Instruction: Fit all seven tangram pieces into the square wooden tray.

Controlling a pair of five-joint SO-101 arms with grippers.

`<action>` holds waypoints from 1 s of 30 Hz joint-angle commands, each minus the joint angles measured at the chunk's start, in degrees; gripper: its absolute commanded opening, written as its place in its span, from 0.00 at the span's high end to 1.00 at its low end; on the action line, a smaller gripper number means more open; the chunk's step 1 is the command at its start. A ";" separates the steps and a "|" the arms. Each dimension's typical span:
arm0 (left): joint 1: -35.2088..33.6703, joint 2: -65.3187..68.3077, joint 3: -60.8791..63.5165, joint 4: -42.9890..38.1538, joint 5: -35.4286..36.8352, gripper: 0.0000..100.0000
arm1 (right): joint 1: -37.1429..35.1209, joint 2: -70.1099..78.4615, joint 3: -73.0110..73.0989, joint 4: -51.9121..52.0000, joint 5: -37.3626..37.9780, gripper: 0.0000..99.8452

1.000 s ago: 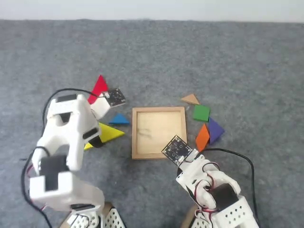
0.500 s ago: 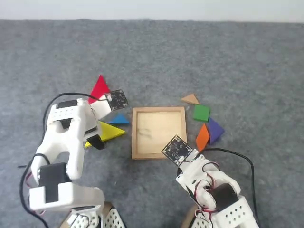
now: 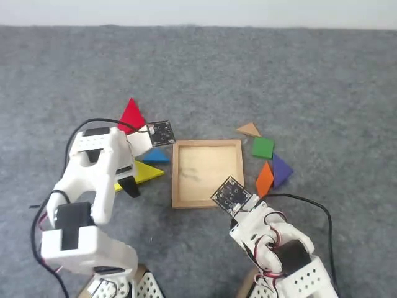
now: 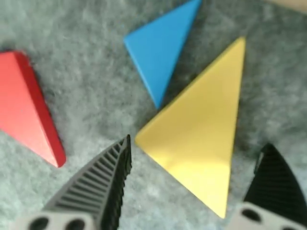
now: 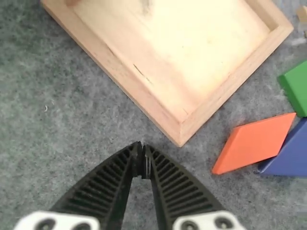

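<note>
Square wooden tray (image 3: 175,177) stands empty: no placement done, seven judged outstanding. Left tool (image 4: 197,143), jaws apart, straddles the large yellow wooden triangle (image 4: 206,108) lying on the grey counter (image 3: 260,74) beside the tray. Right tool (image 5: 143,152), jaws together, sits off a tray corner.

The grey felt table (image 3: 291,74) carries the wooden tray (image 3: 175,177). A red triangle (image 3: 131,115), blue triangle (image 3: 156,156) and yellow triangle (image 3: 146,172) lie left of it; a tan triangle (image 3: 249,130), green square (image 3: 263,148), orange parallelogram (image 3: 265,179) and purple triangle (image 3: 282,169) lie right

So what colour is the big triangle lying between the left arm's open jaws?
Yellow. The triangle shows best in the left wrist view.
</note>
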 commanded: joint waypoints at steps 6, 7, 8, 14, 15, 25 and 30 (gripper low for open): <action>1.67 0.09 -2.51 -0.70 -4.48 0.62 | 0.04 -0.84 0.97 -1.19 0.44 0.99; 1.23 0.09 -2.51 -0.62 -4.66 0.62 | 0.04 -0.84 0.97 -1.19 0.44 0.99; 0.88 0.09 -2.51 -0.62 -4.84 0.62 | 0.04 -0.84 0.97 -1.19 0.44 0.99; -0.62 0.09 -3.56 -0.53 -7.03 0.62 | 0.04 -0.84 0.97 -1.10 0.44 0.99; -0.62 0.18 -3.82 0.62 -7.82 0.62 | 0.04 -0.84 0.97 -1.10 0.44 0.99; 0.09 0.18 -4.09 2.90 -8.44 0.62 | 0.04 -0.84 0.97 -1.01 0.44 0.99; 0.79 0.18 -4.18 2.99 -8.53 0.62 | 0.04 -0.84 0.97 -1.01 0.44 0.99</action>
